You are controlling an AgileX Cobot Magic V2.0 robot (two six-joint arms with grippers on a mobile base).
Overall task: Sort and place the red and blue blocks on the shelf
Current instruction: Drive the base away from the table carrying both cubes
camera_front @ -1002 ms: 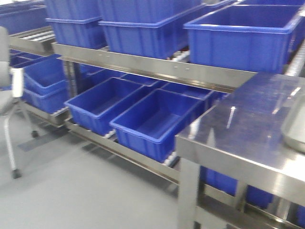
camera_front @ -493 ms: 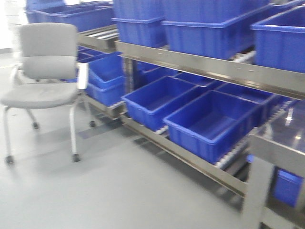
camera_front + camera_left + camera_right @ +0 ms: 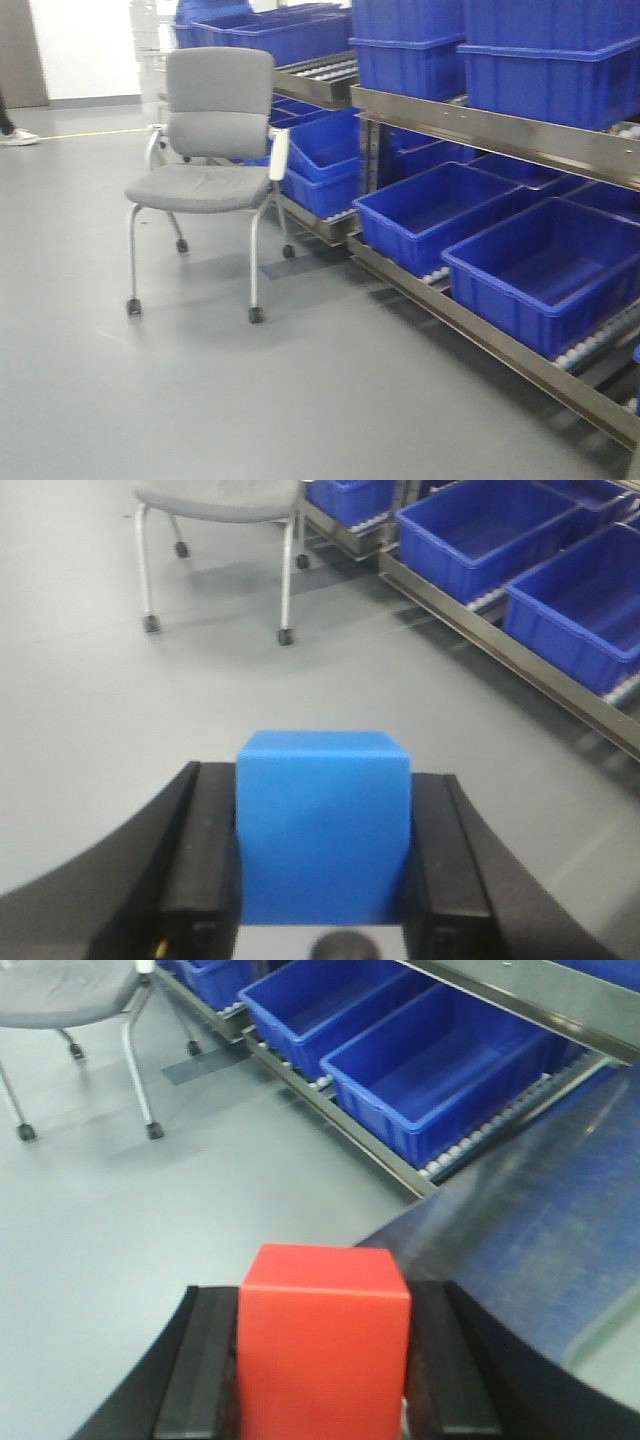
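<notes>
Blue block (image 3: 323,825) sat clamped in your left tool (image 3: 322,790), both black fingers (image 3: 200,850) flat on its opposite side faces, jaws closed only to the cube's width. Same on the other arm: your right tool (image 3: 322,1305) was closed onto the red block (image 3: 323,1350), w/ the top face showing btwn the pads. Both cubes sat level, not tilted, and well apart from the shelf (image 3: 500,130). Grey floor (image 3: 90,710) lay below the left one, and the edge of a steel bench (image 3: 530,1220) was near the right one.

Handling, as a judgement: these looked like rigid, matte, prob. light cubes, w/ no give, not fragile and not slick. Flat parallel faces suited a two-pad pinch, and you had them about mid-face, which was the place to hold. A light squeeze should've been enough. The main risk was the cube twisting if the pads sat off-centre.

Front cam showed the shelf on the right, its roller tracks (image 3: 590,348) loaded w/ dark-blue bins (image 3: 535,265), and a grey chair (image 3: 212,150) near its far end. Neither cube was placed yet. A flat rail looked the likeliest spot, but you couldn't tell which tier from there.
</notes>
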